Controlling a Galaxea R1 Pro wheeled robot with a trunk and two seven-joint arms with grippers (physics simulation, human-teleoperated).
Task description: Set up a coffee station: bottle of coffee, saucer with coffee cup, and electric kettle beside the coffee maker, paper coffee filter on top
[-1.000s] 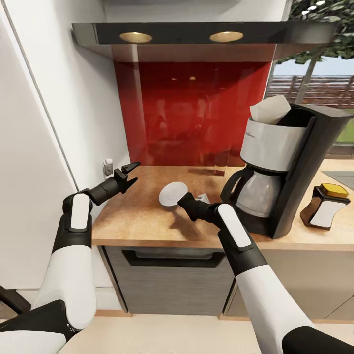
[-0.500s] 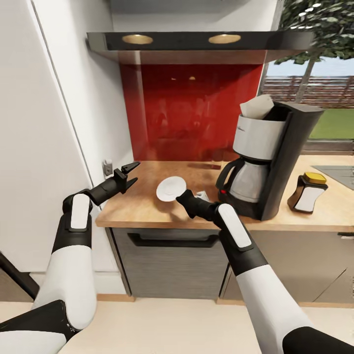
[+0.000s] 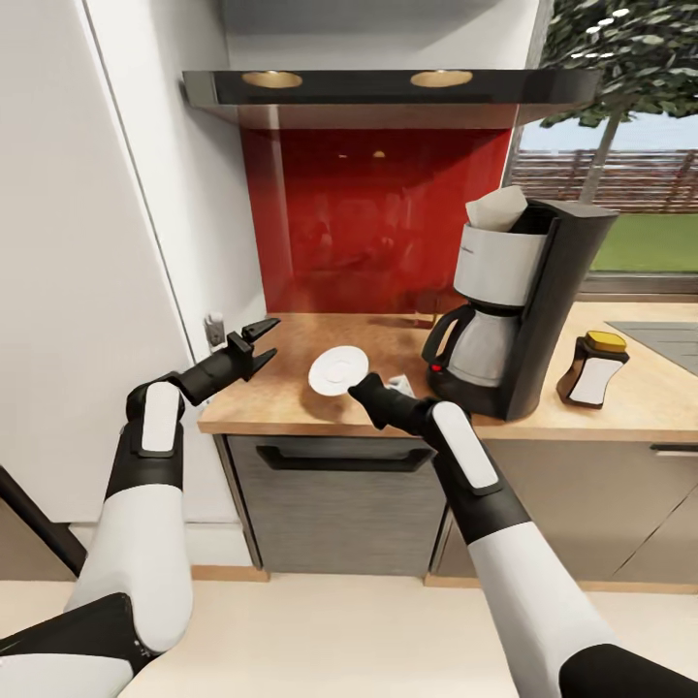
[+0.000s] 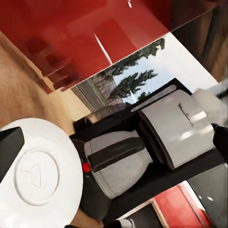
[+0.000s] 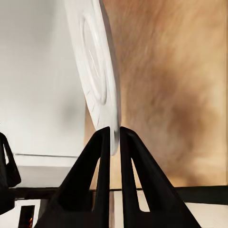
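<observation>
Right gripper [image 3: 357, 385]: black two-finger unit, jaws clenched on rim of small round flat white saucer [image 3: 338, 370]. Right wrist view confirms: both fingers [image 5: 97, 156] pinch saucer [image 5: 95, 71] edge, plate standing on edge relative to camera, wood surface behind. In head view, saucer is tilted, held above long light-brown wood-look countertop [image 3: 291, 407], not resting on it, left of machine.

Left gripper [image 3: 254, 344]: black, jaws released and spread, nothing between them, hovering over countertop's left end near white wall. Well apart from saucer.

Tall dark grey drip coffee maker [image 3: 523, 301] w/ silver filter basket and metal carafe stands upright on countertop, right of saucer. Off-white paper cone filter [image 3: 496, 209] sits in its top, pointed edge up. Left wrist view shows same machine [image 4: 156, 142] and saucer [image 4: 38, 175] close by.

Small dark brown bottle w/ yellow cap and white label [image 3: 592, 368] stands on countertop just right of machine, apart from it.

Background: glossy red splashback [image 3: 373, 218], dark extractor hood [image 3: 388, 92] w/ two lights above, grey drawer front [image 3: 339, 504] below worktop.
</observation>
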